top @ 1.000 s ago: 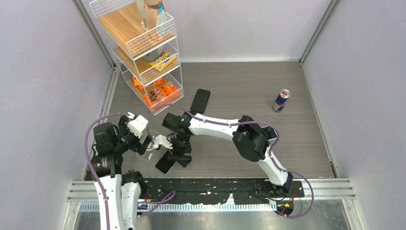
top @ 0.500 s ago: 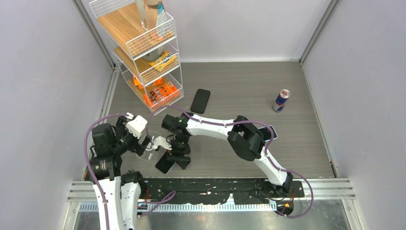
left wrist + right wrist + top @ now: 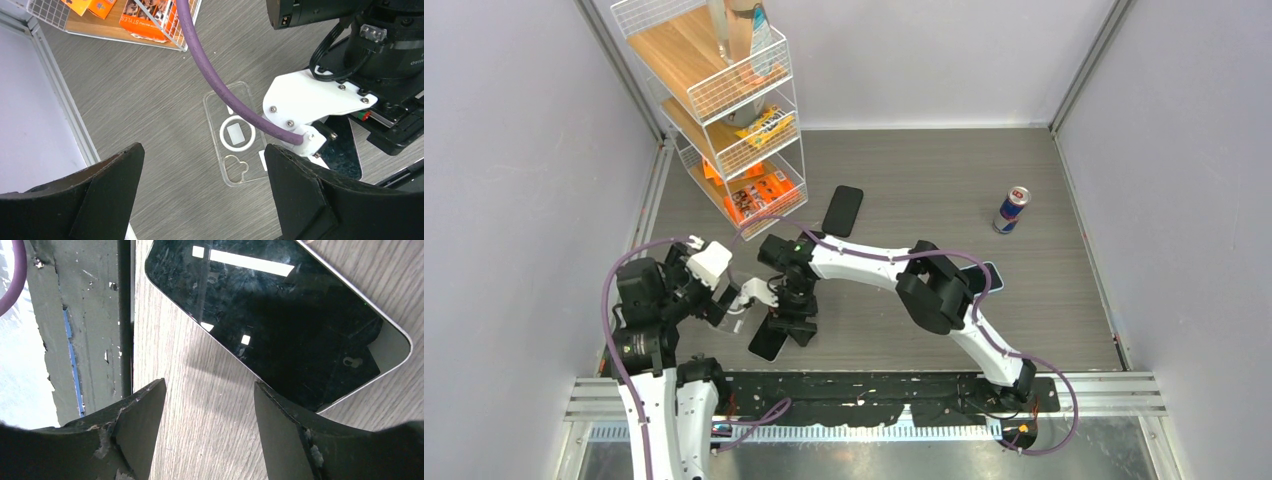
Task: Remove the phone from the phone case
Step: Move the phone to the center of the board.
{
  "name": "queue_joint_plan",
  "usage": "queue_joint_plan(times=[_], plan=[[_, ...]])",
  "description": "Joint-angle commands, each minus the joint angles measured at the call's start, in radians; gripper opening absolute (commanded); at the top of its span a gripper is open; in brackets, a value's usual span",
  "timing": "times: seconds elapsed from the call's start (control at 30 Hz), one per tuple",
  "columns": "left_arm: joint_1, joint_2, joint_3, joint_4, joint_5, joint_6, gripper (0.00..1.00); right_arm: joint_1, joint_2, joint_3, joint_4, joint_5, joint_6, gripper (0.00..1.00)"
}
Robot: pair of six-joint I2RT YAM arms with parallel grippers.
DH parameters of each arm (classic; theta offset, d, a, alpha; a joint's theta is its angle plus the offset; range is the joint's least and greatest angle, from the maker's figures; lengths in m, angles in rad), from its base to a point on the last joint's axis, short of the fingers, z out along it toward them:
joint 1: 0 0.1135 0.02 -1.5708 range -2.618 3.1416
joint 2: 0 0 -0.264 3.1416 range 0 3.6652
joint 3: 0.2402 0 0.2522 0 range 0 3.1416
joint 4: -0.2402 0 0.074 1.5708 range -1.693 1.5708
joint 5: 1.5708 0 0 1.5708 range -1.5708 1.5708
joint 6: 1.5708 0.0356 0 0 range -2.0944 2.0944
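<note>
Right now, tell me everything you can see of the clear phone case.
The clear phone case lies flat and empty on the grey table, which shows through it. It looks like transparent plastic: rounded corners, a white ring around a white rectangle at its middle, a camera cut-out near one end. Nothing grips it; the left gripper hangs above it, jaws open. A purple cable crosses over one corner.

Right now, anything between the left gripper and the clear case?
Yes: in the left wrist view a purple cable crosses over the clear case, between it and the open left gripper. Otherwise bare table.
</note>
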Motion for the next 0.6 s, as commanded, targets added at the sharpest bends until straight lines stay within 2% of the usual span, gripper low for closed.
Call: queue_joint_plan(times=[0.0, 0.23, 0.43, 0.57], plan=[[-0.001, -0.009, -0.007, -0.016, 0.010, 0.038, 0.95, -0.019, -0.001, 0.016, 0.031, 0.075, 0.025, 0.71], [-0.001, 0.006, -0.053, -0.024, 0.019, 0.105, 0.95, -0.037, -0.108, -0.071, 0.055, 0.086, 0.025, 0.71], [-0.001, 0.078, -0.062, -0.108, 0.116, 0.236, 0.95, -0.079, -0.207, -0.168, 0.072, 0.133, 0.017, 0.72], [-0.002, 0.145, -0.063, -0.141, 0.174, 0.266, 0.94, -0.135, -0.267, -0.220, 0.094, 0.162, 0.029, 0.73]])
